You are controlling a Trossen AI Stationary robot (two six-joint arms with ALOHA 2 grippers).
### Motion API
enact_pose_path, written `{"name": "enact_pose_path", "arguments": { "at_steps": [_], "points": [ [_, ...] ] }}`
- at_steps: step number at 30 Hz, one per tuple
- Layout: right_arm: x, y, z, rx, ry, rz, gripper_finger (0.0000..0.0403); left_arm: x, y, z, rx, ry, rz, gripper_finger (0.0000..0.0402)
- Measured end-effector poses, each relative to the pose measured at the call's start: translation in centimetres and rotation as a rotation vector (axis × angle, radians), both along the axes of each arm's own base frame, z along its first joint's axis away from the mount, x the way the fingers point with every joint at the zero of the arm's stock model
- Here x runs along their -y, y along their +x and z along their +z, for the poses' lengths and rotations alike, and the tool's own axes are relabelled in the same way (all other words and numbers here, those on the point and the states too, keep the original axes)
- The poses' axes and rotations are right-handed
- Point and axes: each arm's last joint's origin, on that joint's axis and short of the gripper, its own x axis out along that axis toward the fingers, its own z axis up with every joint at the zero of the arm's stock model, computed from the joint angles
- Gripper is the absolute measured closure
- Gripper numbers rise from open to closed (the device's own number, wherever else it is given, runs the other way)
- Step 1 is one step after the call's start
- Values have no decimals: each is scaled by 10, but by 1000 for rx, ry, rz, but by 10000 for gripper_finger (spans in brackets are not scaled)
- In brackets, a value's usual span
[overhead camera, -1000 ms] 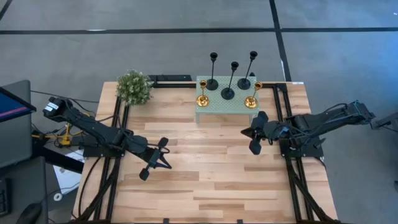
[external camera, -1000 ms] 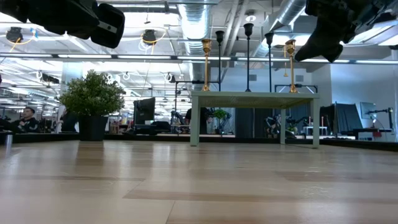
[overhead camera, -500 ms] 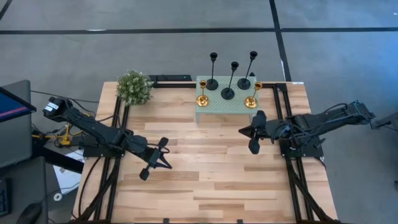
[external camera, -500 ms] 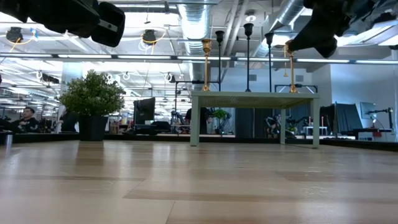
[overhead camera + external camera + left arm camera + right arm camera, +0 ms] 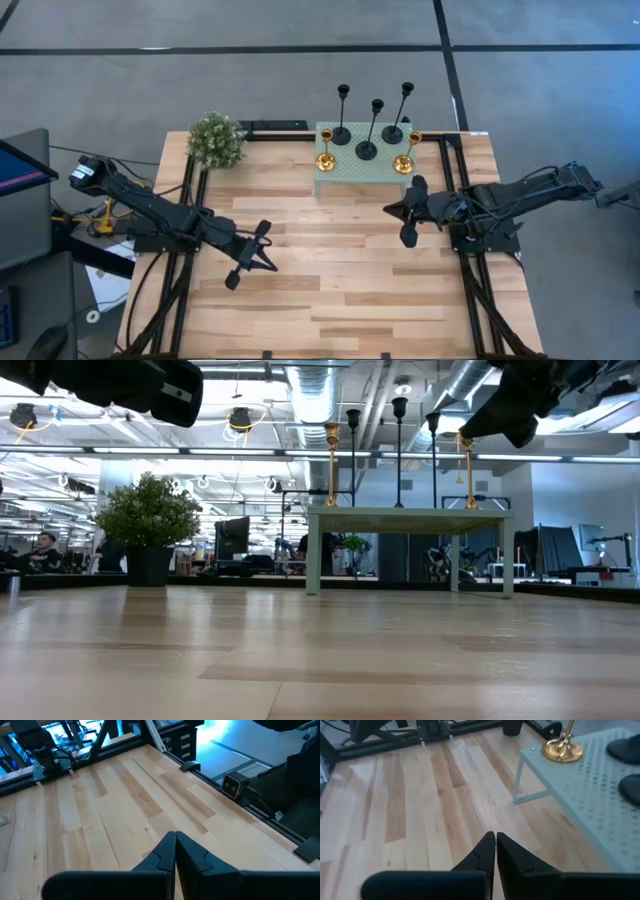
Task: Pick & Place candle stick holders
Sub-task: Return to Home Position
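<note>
Left gripper (image 5: 175, 837) clenched, empty, over light wood plank tabletop (image 5: 330, 300). Bushy green plant (image 5: 216, 140) back-left. Pale green mesh stand (image 5: 360, 173) carries five candle stick holders (image 5: 366, 150): three tall black, two short gold. Right gripper (image 5: 495, 836) clenched, empty, near it. Grey floor (image 5: 300, 80) around.

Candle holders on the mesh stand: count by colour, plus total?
black candle holders: 3
gold candle holders: 2
Total: 5, all upright on the pale green mesh stand
</note>
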Motion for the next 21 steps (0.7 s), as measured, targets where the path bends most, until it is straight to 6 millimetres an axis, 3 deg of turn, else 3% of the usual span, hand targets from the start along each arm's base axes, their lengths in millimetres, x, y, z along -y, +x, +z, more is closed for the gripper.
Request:
{"name": "enact_pose_path", "arguments": {
  "at_steps": [5,11,21],
  "points": [
    [1,0,-7,8,-34,7,394,-3,1,-3,5,10,-5,394],
    [1,-8,-21,116,-20,60,393,-10,-11,-19,29,-9,-194,394],
    [5,-30,-21,272,-26,114,392,-42,-42,-14,174,-147,-63,394]
  ]
}}
